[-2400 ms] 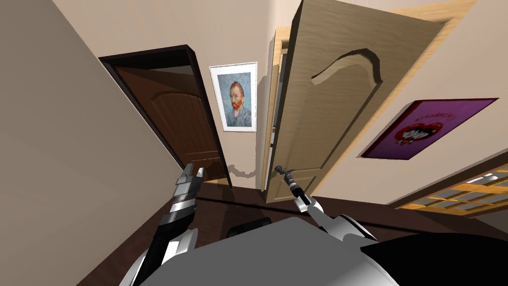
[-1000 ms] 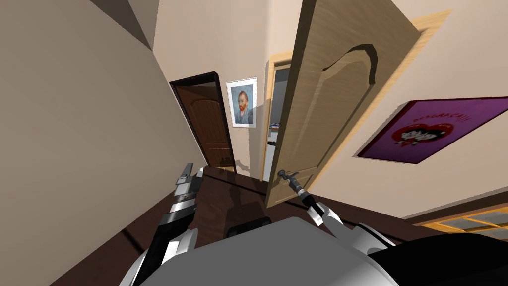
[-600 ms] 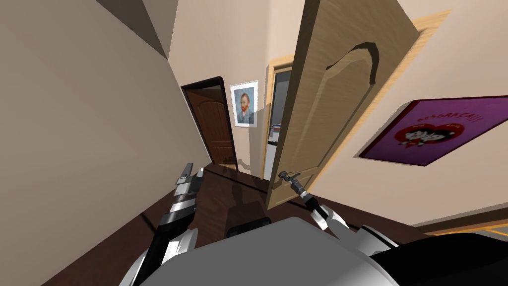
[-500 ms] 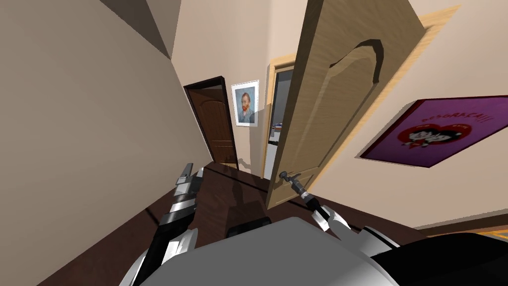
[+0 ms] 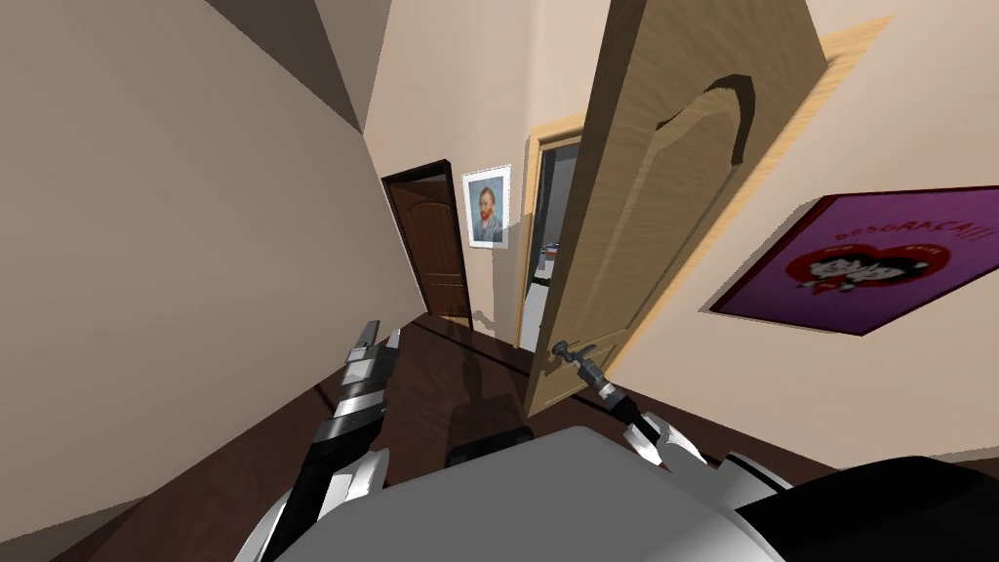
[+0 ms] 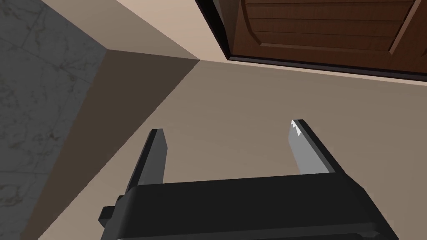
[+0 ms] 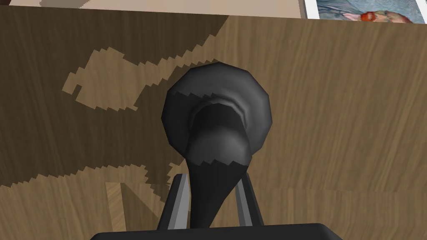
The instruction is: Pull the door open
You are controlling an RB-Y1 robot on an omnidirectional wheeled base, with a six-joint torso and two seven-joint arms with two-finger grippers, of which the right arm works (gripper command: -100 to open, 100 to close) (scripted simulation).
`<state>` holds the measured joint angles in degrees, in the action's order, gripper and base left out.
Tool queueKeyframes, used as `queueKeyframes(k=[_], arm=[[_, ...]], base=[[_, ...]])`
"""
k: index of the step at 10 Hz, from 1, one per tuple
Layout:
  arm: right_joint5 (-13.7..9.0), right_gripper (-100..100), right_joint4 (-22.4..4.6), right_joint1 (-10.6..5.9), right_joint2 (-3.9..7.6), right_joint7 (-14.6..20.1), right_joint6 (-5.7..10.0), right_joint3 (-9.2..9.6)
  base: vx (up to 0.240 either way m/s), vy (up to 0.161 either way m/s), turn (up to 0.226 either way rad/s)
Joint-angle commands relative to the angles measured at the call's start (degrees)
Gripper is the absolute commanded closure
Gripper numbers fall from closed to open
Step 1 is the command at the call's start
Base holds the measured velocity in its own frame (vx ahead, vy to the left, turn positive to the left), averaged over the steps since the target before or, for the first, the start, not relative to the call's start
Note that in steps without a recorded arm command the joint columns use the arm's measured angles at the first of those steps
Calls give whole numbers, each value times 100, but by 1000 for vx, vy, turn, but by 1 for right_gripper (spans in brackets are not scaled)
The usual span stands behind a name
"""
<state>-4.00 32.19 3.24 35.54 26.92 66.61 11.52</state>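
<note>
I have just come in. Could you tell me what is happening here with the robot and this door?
The robot is busy opening a light wooden door. Its right gripper is shut on the dark door handle, with the fingers pressing the handle's neck from both sides. The door stands partly open, with a gap between its edge and the pale frame. The left gripper is open, holds nothing and hangs near a beige wall.
</note>
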Motion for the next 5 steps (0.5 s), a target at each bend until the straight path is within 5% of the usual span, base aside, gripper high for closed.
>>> queueKeyframes(k=[1,3,5], arm=[[-4,100,-75,41,73,39,183,7],[10,100,-142,7,43,45,219,32],[10,100,-194,33,62,64,313,53]], base=[[-168,-85,146],[-110,-47,60],[-159,-70,186]])
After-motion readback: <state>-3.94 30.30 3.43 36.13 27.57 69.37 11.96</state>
